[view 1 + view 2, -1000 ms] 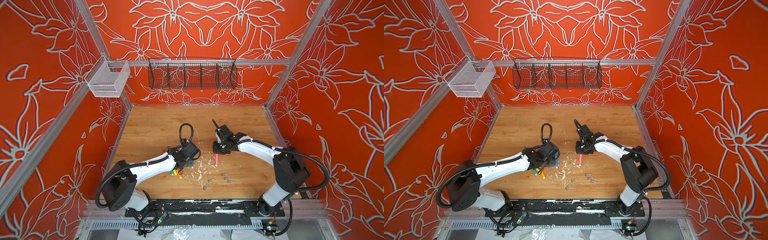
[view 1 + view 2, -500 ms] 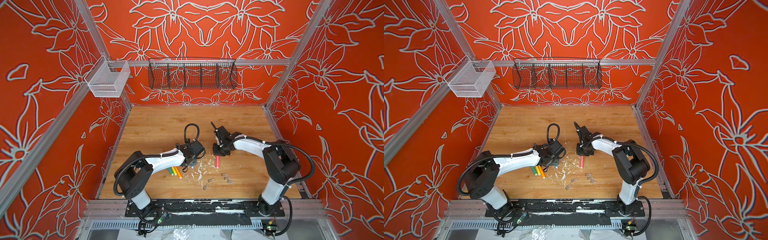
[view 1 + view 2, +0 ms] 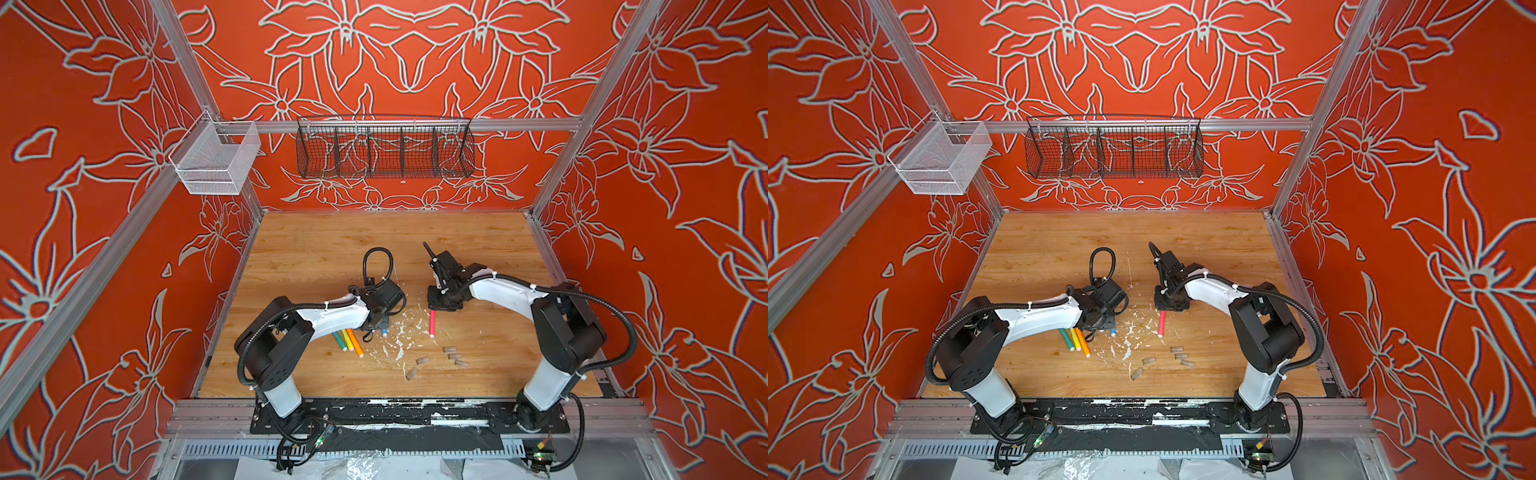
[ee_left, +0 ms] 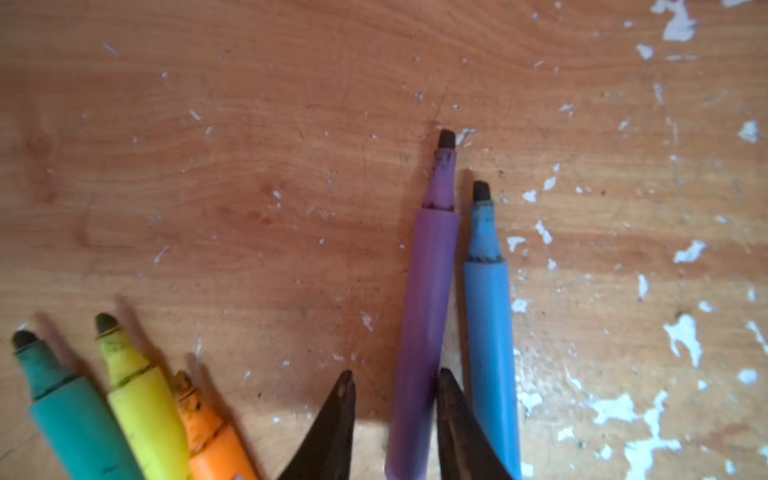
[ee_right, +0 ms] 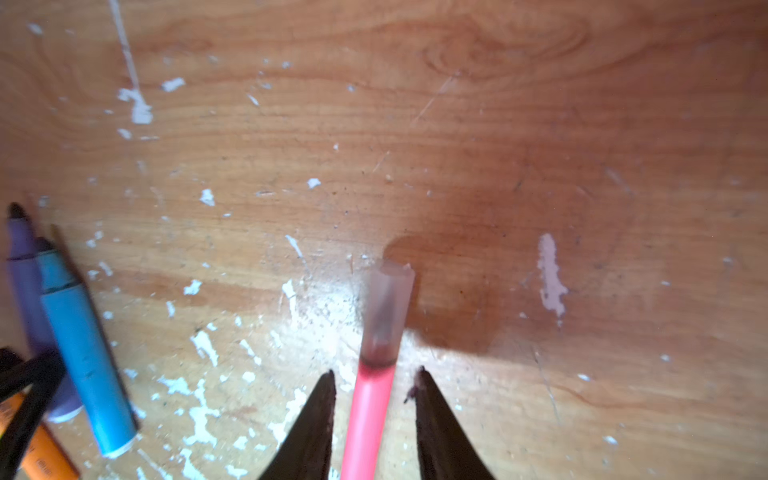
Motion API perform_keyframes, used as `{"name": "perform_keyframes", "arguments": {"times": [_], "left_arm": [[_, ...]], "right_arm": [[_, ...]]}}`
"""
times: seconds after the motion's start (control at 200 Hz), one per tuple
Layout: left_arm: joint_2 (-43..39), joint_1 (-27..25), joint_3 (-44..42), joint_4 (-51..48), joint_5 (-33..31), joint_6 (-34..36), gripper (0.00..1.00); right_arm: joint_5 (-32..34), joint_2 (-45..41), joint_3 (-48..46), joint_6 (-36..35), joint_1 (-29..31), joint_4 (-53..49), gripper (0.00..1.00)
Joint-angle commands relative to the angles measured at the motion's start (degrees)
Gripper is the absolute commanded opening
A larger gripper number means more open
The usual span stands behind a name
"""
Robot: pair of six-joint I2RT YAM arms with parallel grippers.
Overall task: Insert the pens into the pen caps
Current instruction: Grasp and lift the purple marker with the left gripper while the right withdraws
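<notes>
The pink pen (image 5: 368, 415) lies on the wooden table with a translucent pen cap (image 5: 386, 307) on its tip. My right gripper (image 5: 375, 370) is open astride it, with a gap on each side. In both top views that pen (image 3: 432, 323) (image 3: 1161, 323) sticks out from under the right gripper (image 3: 436, 308). My left gripper (image 4: 395, 374) is open around the purple pen (image 4: 428, 291); one finger touches it, the other stands apart. The blue pen (image 4: 490, 332) lies beside it. Green (image 4: 75, 415), yellow (image 4: 145, 415) and orange (image 4: 212, 440) pens lie uncapped nearby. Several loose pen caps (image 3: 455, 356) (image 3: 1181, 356) lie at the front.
White paint flecks (image 3: 400, 340) speckle the wooden table (image 3: 332, 257) between the arms. A black wire basket (image 3: 384, 147) hangs on the back rail and a white mesh basket (image 3: 216, 162) on the left side rail, well above the table.
My right gripper's jaws have opened off the pink pen, which now rests on the table. My left gripper's jaws have narrowed around the purple pen, and the left arm has shifted.
</notes>
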Motion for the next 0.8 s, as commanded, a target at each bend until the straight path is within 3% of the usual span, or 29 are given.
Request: {"name": "perform_keyframes", "arguments": {"times": [0.0,0.145,0.395,0.616,0.796], "left_arm": [[2.12,0.60,-0.59,1.70,1.87,-0.15,0.32],[3.33,0.96,-1.13,1.89,2.16,-0.42,0.26],[3.39,1.30,-1.95,1.50,2.51,-0.86,0.00],[-3.85,1.44,-1.12,-1.16,1.59,1.24,0.00],[-15.50,0.25,-1.70,-0.56,3.39,7.12,0.00]], "right_arm": [[1.02,-5.45,-1.10,0.44,-0.24,-1.61,0.37],[0.72,-12.80,-3.87,1.53,0.04,-1.76,0.39],[3.04,-27.68,-10.94,5.63,6.96,-1.40,0.44],[4.25,-35.40,-17.34,11.03,15.98,2.50,0.46],[0.53,-37.74,-23.14,15.83,20.01,14.81,0.51]]}}
